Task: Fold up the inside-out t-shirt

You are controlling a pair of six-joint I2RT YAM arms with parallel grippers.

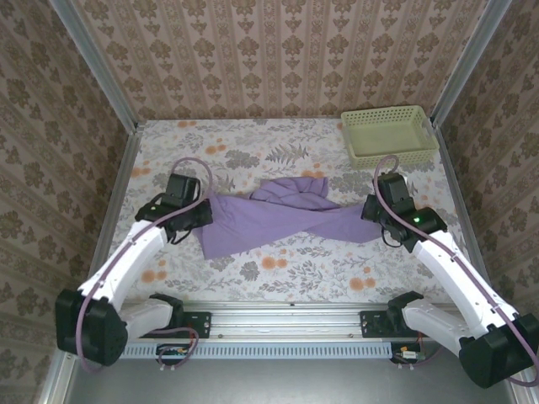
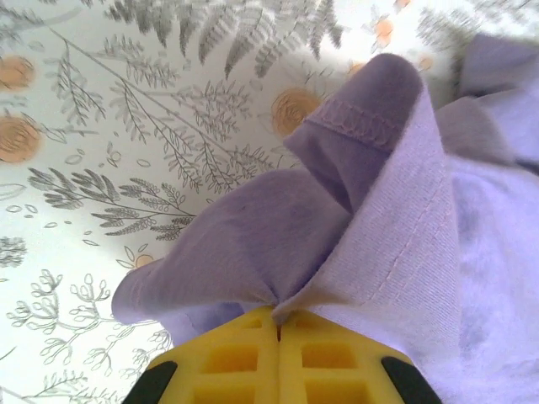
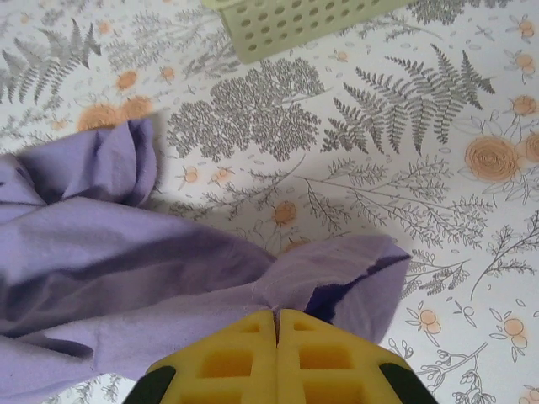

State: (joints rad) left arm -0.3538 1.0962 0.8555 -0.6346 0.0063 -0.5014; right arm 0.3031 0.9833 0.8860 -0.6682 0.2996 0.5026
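**Item 1, top view.** Nearest you was the mounting rail (image 1: 286,324) carrying both arm bases, at the near edge of the table (image 1: 278,273).
- Beyond it, the inside-out t-shirt (image 1: 269,220) lay across the middle of the table. It was drawn crosswise into a loose, twisted band, with a bunched hump on its far side.
- The left gripper (image 1: 192,209) sat at the shirt's left end and the right gripper (image 1: 381,210) at its right end. I judge you held it so to spread the cloth flat before any fold.
- The pale green basket (image 1: 389,135) stood in the far right corner, apart from the shirt.

**Item 2, left wrist view.** The left pads (image 2: 227,362) met with no gap, clenched on a pinch of lavender fabric.
- A stitched hem (image 2: 354,118) curled over just beyond the pinch.
- Bare printed table lay to the left of it.

**Item 3, right wrist view.** The right pads (image 3: 227,362) were likewise pressed together on a gathered edge of the shirt.
- A small flap turned over to the right of the pinch.
- The basket sat well beyond, at the top of this view.

**Item 4, room to move.**
- You had open table in front of the shirt, and behind it on the left.
- The side walls (image 1: 50,151) stood near each gripper, so an outward pull probably had little room.
- The basket narrowed the far right corner
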